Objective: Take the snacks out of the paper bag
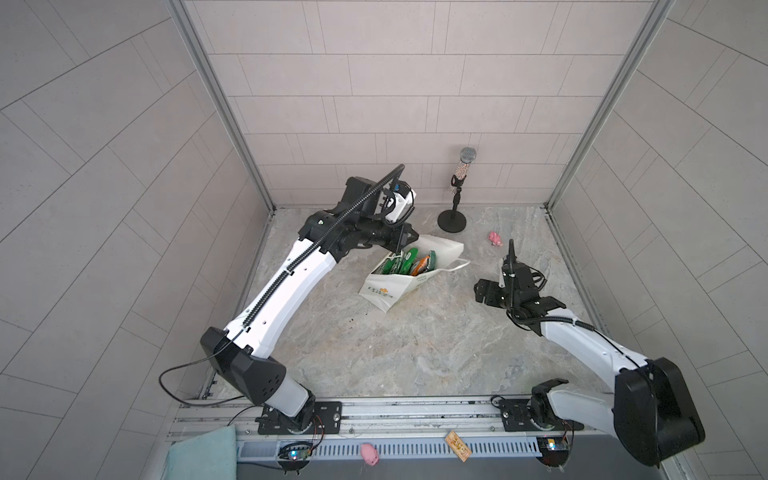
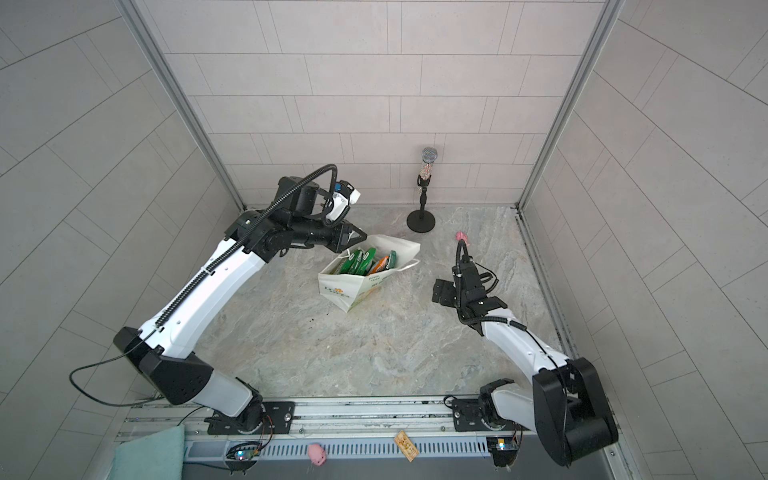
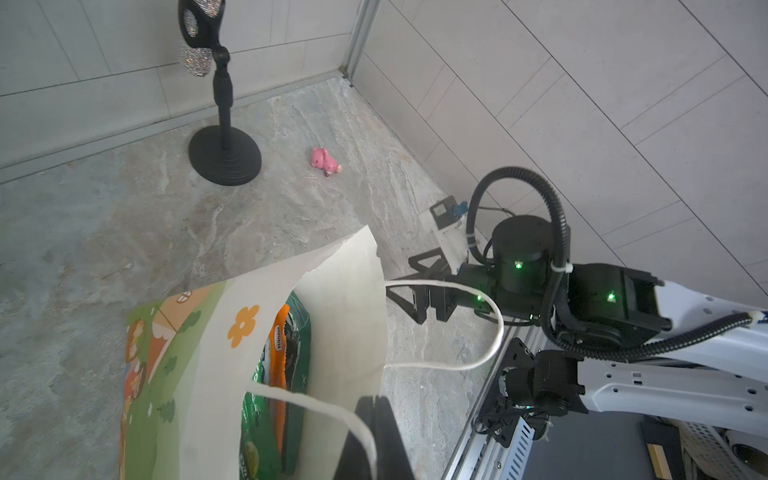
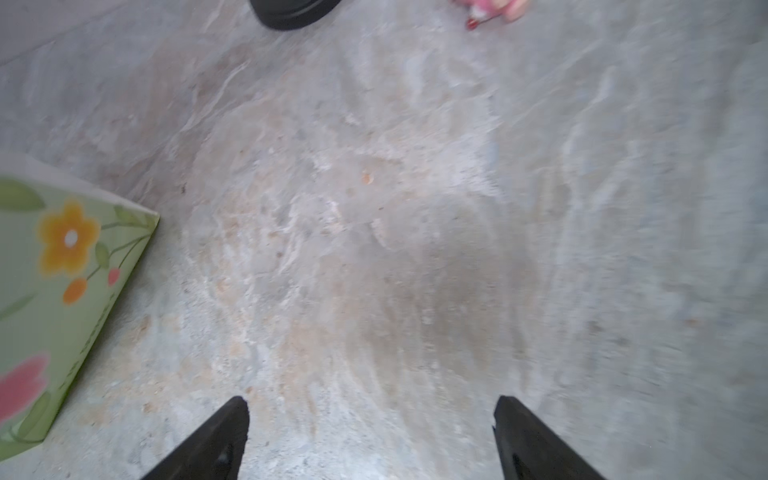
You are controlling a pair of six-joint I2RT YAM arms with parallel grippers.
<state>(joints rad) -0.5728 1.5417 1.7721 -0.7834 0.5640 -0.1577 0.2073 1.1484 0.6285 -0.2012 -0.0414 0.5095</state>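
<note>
A tall white paper carrier bag [image 1: 384, 293] [image 2: 338, 291] with green lettering and a yellow flower is stood upright, mouth open, midway across the bench, nearer its far edge. Glossy green snack packets [image 1: 392, 264] [image 2: 357, 259] and one orange packet [image 1: 422, 264] [image 3: 280, 332] are held on edge inside, tops showing; one white cord handle [image 3: 419, 283] is draped outwards

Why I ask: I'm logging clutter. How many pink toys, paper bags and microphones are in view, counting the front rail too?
pink toys: 2
paper bag: 1
microphone: 1
Total: 4
</note>
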